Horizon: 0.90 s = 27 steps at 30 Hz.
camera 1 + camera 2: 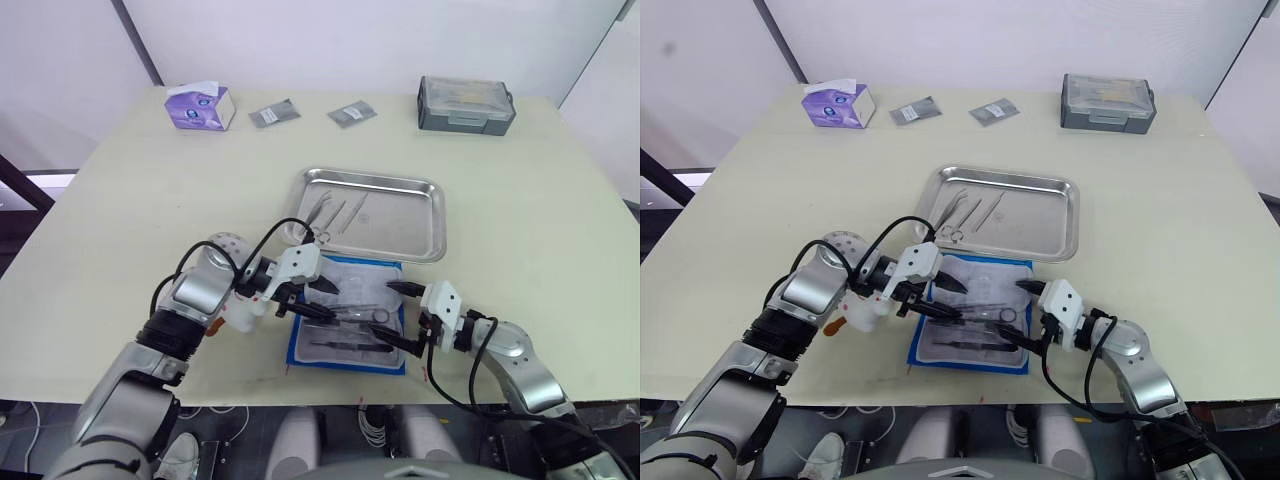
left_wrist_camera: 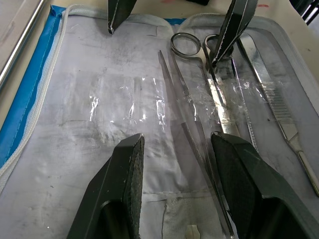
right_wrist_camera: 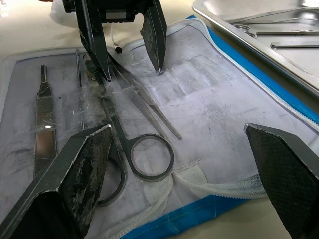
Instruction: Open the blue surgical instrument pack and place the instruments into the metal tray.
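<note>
Though the pack point(image 1: 348, 318) already lies unfolded just in front of the tray point(image 1: 425, 232), I judge the job partly done: a few thin tools point(image 1: 332, 212) rest in the shiny steel, while scissors point(image 3: 130, 149) and tweezers point(image 2: 189, 119) sit under crinkly clear pockets. My left gripper point(image 1: 318, 298) hovers half closed and closing, my right gripper point(image 1: 404, 318) spread, both empty.

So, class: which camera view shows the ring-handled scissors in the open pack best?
The right wrist view: the scissors lie close, both rings visible on the pack's lining. The left wrist view shows them beyond the right-hand finger; the eye views show them small.
</note>
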Each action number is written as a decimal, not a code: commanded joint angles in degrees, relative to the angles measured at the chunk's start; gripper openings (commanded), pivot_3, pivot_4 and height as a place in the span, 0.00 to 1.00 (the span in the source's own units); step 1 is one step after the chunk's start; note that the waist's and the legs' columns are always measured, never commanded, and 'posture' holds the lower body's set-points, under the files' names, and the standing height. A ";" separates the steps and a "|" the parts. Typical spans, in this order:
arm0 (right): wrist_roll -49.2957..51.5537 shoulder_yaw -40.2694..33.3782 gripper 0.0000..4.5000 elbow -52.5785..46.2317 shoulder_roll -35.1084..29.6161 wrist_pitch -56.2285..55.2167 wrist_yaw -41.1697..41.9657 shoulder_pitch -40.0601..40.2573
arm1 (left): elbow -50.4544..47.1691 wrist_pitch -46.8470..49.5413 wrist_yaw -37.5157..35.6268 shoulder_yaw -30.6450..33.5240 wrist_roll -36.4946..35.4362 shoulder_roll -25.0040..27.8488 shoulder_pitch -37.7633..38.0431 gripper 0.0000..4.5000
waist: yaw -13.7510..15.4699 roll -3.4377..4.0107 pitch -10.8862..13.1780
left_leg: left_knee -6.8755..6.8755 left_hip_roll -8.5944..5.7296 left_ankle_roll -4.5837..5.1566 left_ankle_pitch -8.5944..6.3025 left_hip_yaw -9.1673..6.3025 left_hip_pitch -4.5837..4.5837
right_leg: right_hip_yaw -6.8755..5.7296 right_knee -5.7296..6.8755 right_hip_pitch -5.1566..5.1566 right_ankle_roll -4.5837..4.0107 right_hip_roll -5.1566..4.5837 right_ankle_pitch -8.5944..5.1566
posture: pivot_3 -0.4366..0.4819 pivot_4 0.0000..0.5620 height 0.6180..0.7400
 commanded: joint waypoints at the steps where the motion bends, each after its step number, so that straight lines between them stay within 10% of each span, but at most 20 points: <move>1: -2.08 2.36 1.00 4.38 0.13 2.87 -0.44 2.08 | -1.56 -0.08 -0.65 -1.28 0.40 -0.63 0.51 0.34 | 0.00 0.00 0.00 | 0.00 0.00 0.00 0.00 0.00 0.00 | 0.00 0.00 0.00 0.00 0.00 0.00 | 0.48 0.27 1.00; 5: -2.13 2.38 1.00 4.44 0.09 2.79 -0.38 2.00 | -1.52 -0.17 -0.89 -1.40 0.56 -0.72 0.54 0.00 | -0.02 0.00 0.00 | 0.00 0.00 0.00 0.00 -0.01 0.00 | 0.00 0.01 0.00 0.00 0.01 0.00 | 0.48 0.27 1.00; 27: -2.28 2.46 1.00 4.96 0.43 2.68 -0.17 1.52 | -4.49 13.97 -5.69 -5.33 2.25 1.70 -8.96 0.00 | -0.24 0.01 0.02 | 0.00 0.01 0.00 0.00 -0.03 -0.01 | 0.01 0.01 -0.01 0.00 0.07 0.00 | 0.48 0.27 1.00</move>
